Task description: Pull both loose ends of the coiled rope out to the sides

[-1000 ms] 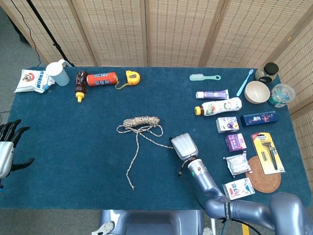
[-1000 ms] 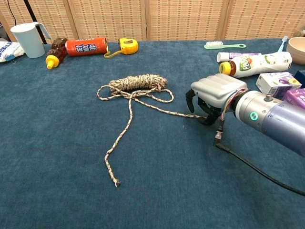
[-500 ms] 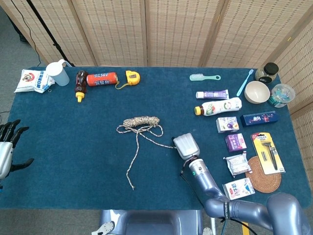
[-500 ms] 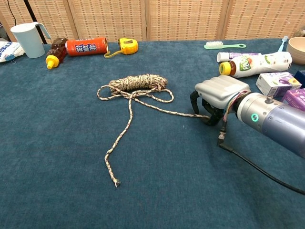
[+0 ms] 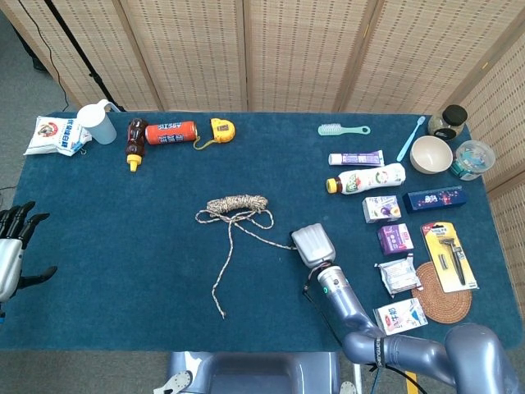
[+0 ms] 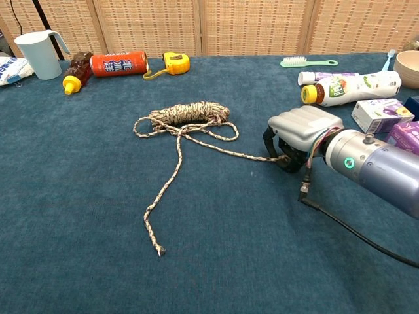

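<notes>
Here the right hand [image 6: 292, 136] curls its fingers around one loose end of the rope [image 6: 190, 112] so it can pull that end sideways, away from the coil beside it.

The coiled rope [image 6: 190, 112] lies mid-bench [image 6: 78, 196]. One loose end [image 6: 157, 248] trails toward the near edge; the other runs right to the right hand [image 6: 298, 134], which rests on the bench over it. The left hand [image 5: 12, 246] hovers above the bench's left edge. A mug [image 6: 39, 53] and bottle [image 6: 119, 63] sit at the far left; cartons and a bowl [image 5: 431, 153] lie to the right.
</notes>
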Controlling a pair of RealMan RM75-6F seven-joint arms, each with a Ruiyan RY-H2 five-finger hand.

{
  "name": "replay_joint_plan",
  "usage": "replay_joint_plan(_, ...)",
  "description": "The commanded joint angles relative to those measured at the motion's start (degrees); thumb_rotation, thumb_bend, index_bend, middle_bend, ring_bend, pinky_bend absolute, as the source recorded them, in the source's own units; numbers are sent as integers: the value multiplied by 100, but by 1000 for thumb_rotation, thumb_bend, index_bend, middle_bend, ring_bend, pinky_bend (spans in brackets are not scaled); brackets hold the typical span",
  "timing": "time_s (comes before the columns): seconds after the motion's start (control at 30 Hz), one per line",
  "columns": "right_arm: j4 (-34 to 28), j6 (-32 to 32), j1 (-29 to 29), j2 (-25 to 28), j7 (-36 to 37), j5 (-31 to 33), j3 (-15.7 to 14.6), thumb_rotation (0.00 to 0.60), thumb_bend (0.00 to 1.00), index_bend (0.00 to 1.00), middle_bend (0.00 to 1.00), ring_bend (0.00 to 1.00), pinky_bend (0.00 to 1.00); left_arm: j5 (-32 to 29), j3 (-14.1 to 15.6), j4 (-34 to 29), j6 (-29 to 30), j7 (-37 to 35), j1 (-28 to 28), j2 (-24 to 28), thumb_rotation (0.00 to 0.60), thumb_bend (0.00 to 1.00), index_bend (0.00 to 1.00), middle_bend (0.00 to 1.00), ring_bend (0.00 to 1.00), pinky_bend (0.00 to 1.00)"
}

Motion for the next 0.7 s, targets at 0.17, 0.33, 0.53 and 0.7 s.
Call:
replay_joint_plan(0.17, -19, 9, 12, 12, -21, -4, 8, 600, 447, 573, 820, 935, 754, 23, 20, 2, -32, -1, -8, -5, 600, 117, 177, 75, 0, 55)
replay_joint_plan(0.33, -144, 55, -11, 76, 30, -49, 12, 600, 466, 587, 822, 937, 756, 171, 41, 21, -88, -40, -64, -16, 600, 117, 191, 75, 40, 55)
replay_joint_plan(0.53, -292, 113, -37, 149, 82, -133, -3, 600, 466, 586, 822, 937, 755, 765, 226, 24, -567, -153, -367, 70, 600, 116, 232, 112, 142, 56)
replay_joint_plan(0.7, -319, 127, -42, 141, 78, -127, -6, 600, 466, 589, 822, 937, 755, 1450, 372, 4, -1227, -324, -858, 251, 600, 116, 261, 166, 176, 55)
